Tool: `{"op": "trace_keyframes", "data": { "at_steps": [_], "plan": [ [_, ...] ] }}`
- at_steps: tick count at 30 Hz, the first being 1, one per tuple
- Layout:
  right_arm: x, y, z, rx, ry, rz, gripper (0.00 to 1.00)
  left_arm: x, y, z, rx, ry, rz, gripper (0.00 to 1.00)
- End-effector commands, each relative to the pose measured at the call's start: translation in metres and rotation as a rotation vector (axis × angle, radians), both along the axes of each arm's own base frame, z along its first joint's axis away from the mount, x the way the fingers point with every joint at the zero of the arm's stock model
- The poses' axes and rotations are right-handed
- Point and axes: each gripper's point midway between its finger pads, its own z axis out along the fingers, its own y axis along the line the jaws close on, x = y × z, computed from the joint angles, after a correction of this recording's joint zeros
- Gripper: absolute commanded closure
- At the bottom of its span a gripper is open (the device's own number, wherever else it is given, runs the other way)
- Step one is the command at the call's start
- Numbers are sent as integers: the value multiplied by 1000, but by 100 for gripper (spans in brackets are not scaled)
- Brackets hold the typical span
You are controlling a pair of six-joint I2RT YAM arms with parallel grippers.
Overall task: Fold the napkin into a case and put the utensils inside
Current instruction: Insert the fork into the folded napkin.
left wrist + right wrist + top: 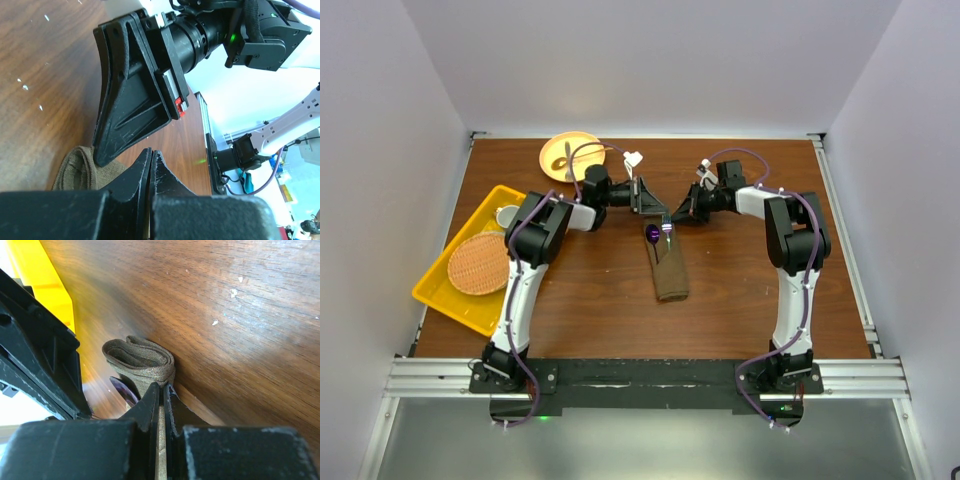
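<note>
The napkin lies folded into a narrow olive-brown case in the middle of the table, its open end toward the grippers. A glossy purple spoon lies at that end, its bowl showing beside the cloth. My right gripper is just above the case's mouth, shut on the edge of the cloth, which shows as a thin strip between the jaws. My left gripper is close beside it, shut on the fork, with the cloth just beyond it.
A round yellow plate sits at the back left. A yellow tray at the left edge holds a round woven mat. The two grippers nearly touch; the right one fills the left wrist view.
</note>
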Motion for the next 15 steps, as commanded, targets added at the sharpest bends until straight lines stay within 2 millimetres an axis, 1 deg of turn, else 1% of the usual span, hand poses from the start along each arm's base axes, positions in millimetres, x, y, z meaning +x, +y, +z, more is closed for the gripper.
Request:
{"op": "trace_keyframes", "data": {
  "at_steps": [1,5,7,8,9,11,12,14,15],
  "plan": [
    [9,2,14,6,-58,-11,100,-7,-4,34,-27,-100,-3,99],
    [8,1,15,5,-60,-12,100,-10,-3,29,-15,-88,3,96],
    [7,2,15,5,-58,-9,100,-10,-3,27,-8,-85,5,91],
    [7,2,16,6,-61,-9,100,-10,-3,26,-3,-84,7,87],
    [6,2,16,6,-60,-7,100,-9,-3,27,0,-100,11,81],
    [5,1,17,6,-60,-7,100,-6,-3,28,8,-101,20,73],
    [5,1,17,4,-60,-8,100,-5,-3,29,9,-118,20,67],
    [3,1,18,5,-61,-5,100,-2,-4,33,17,-127,24,63],
    [3,0,17,4,-62,-5,100,1,-5,36,19,-157,27,59]
  ]
}}
